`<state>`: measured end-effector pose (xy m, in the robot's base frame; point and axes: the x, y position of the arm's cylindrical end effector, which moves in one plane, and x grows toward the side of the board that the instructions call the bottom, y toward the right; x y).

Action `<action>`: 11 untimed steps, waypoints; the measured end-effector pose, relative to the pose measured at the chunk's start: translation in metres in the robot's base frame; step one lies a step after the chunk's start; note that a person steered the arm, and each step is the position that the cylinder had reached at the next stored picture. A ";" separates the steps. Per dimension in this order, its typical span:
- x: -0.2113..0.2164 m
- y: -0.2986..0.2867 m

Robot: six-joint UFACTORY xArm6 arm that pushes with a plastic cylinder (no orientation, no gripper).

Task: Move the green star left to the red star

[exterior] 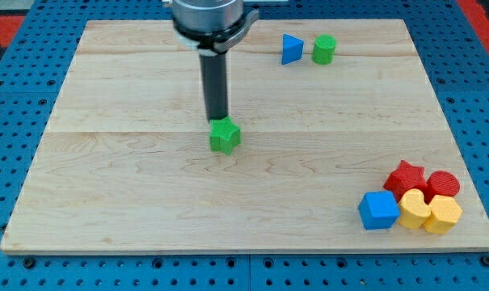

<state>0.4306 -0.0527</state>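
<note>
Well, biggest first: wooden board (107, 202), pale, filling most of the frame, w/ blue peg table (18, 89) round the edges.

Next, dark rod (215, 81), coming straight down from top middle of frame. No jaws on it at all, so nothing to open or shut, nothing held; can only push.

Then a bunch of blocks at lower right of frame, all packed close: red star (406, 178) at top of bunch, red round block (443, 184) touching its right side, blue cube (378, 210) at lower left, two yellow blocks (414, 208) and (443, 215) along the bottom; shapes of yellow ones hard to tell.

Up at top right of frame, blue triangle (291, 49) w/ green round block (324, 50) just beside it on the right. Well apart from the rest.

Now the one that matters: green star (225, 136), alone near middle of frame, a bit left of center, well apart from red star.

Smallest: my tip (218, 120), right at top edge of green star, touching or almost; can't tell which.

Handling, as a guess: small, light, hard block, prob. slides easy on smooth wood. Pointy arms, so likely to spin or slip off if pushed off-center. No grabbing; best to press on its upper-left side, in a dip btw. two points, and shove toward lower right of frame. Should stop just left of red star, above blue cube, w/o bumping the bunch.
</note>
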 end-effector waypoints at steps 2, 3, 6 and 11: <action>0.060 -0.042; 0.062 -0.030; 0.014 -0.005; 0.085 0.115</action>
